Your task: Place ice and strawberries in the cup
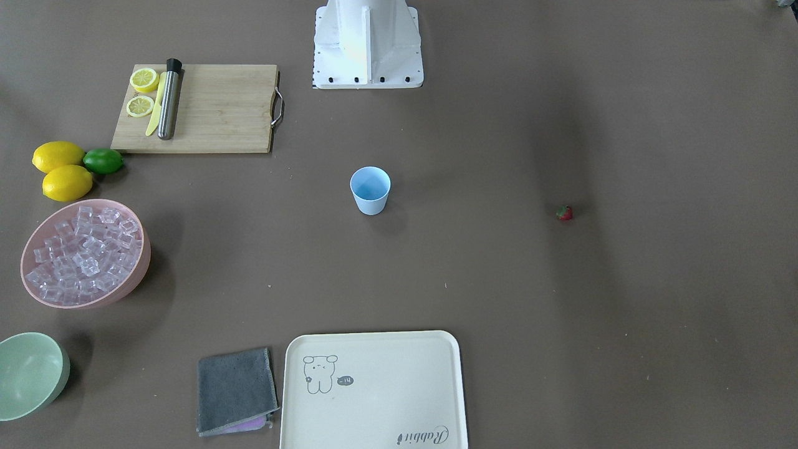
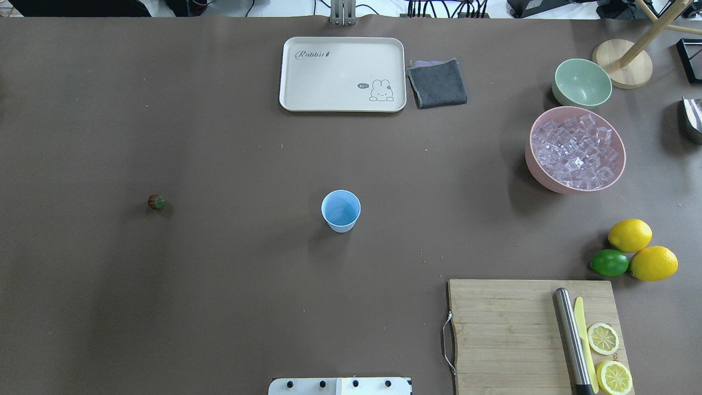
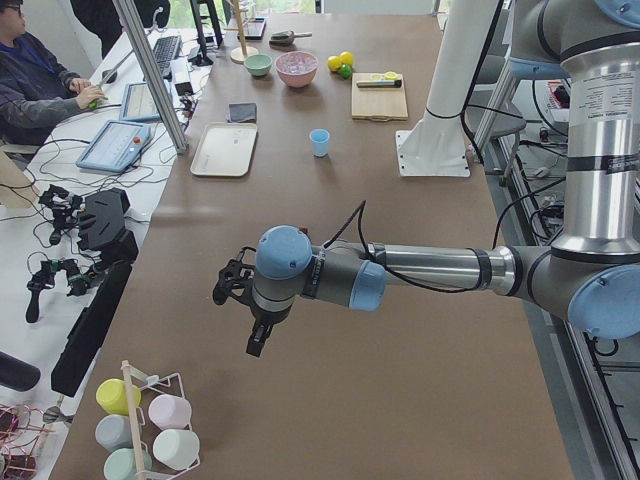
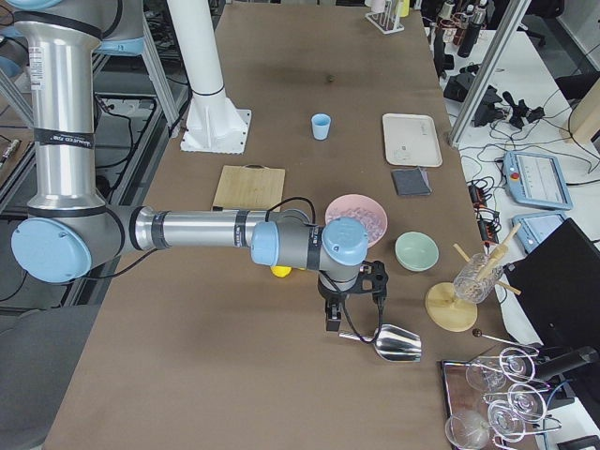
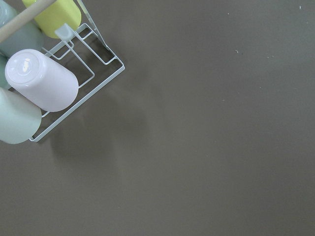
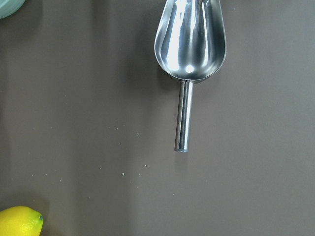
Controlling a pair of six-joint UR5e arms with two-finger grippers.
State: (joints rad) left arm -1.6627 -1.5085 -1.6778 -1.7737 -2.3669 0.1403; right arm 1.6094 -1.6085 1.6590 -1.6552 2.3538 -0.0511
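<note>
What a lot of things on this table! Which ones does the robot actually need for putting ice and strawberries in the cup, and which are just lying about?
Needed: light blue cup; ice in the pink bowl; strawberry; probably the metal scoop.

Lying about: lemons; lime; cutting board with lemon halves; tray; grey cloth; green bowl.

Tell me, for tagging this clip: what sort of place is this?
Probably a robotics lab staging drink prep: robot arm over the table, operator seated alongside, ice and lemons laid out.
</note>
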